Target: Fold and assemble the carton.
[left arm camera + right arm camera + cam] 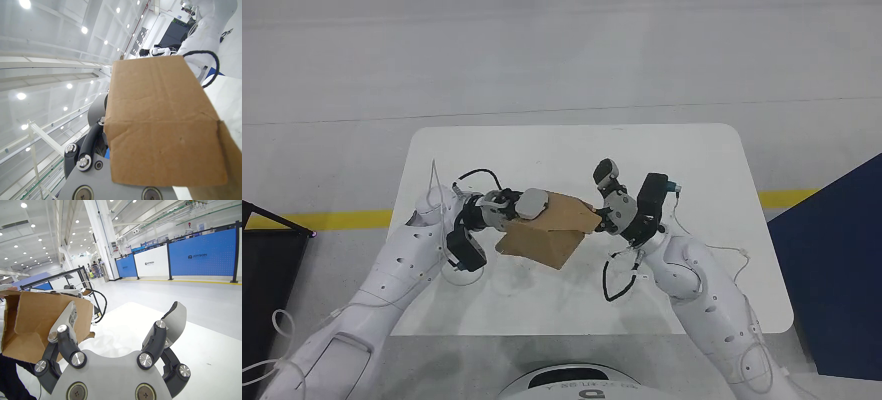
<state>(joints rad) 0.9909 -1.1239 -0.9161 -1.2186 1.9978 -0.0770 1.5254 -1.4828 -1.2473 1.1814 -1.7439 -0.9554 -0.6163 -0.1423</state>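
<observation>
White table (712, 160) on a pale hall floor; yellow floor line (332, 218) passes behind it. Blue and white barrier panels (202, 258) stand across the floor in the right wrist view.

Carton (552, 232): brown cardboard, partly folded, at the middle of the table between the 2 arms. It sits tilted, 1 corner pointing toward the robot. In the right wrist view the carton (37, 317) shows an open end with a loose inner flap.

Left gripper (527, 204): at the carton's left end, closed on the cardboard. In the left wrist view, 1 finger (94, 113) lies against the edge of the carton (160, 123); the other is hidden behind the panel.

Right gripper (610, 192): at the carton's right end, spread wide (122, 313), holding nothing. 1 finger is beside the carton with its back toward the cardboard; the other finger (176, 317) hangs free over bare table.
</observation>
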